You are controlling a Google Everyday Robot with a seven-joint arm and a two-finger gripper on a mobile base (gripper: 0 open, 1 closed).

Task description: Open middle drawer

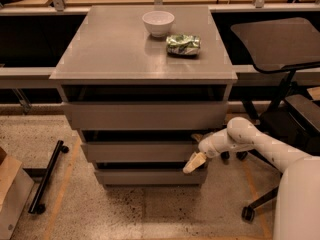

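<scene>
The grey cabinet (pixel 145 59) has three handleless drawers. The middle drawer (pixel 135 152) is the second grey front, standing a little forward of the cabinet with a dark gap above it. My gripper (pixel 195 159) is at the right end of the middle drawer's front, reaching in from the right on the white arm (pixel 250 141). Its beige tip hangs down over the drawer's lower right corner. The drawer's inside is hidden.
The taller top drawer (pixel 145 115) and the bottom drawer (pixel 150 176) flank the middle one. A white bowl (pixel 158 23) and a green crumpled bag (pixel 183 44) sit on the cabinet top. An office chair (pixel 280 49) stands to the right, and a black wheeled bar (pixel 47 176) lies on the floor to the left.
</scene>
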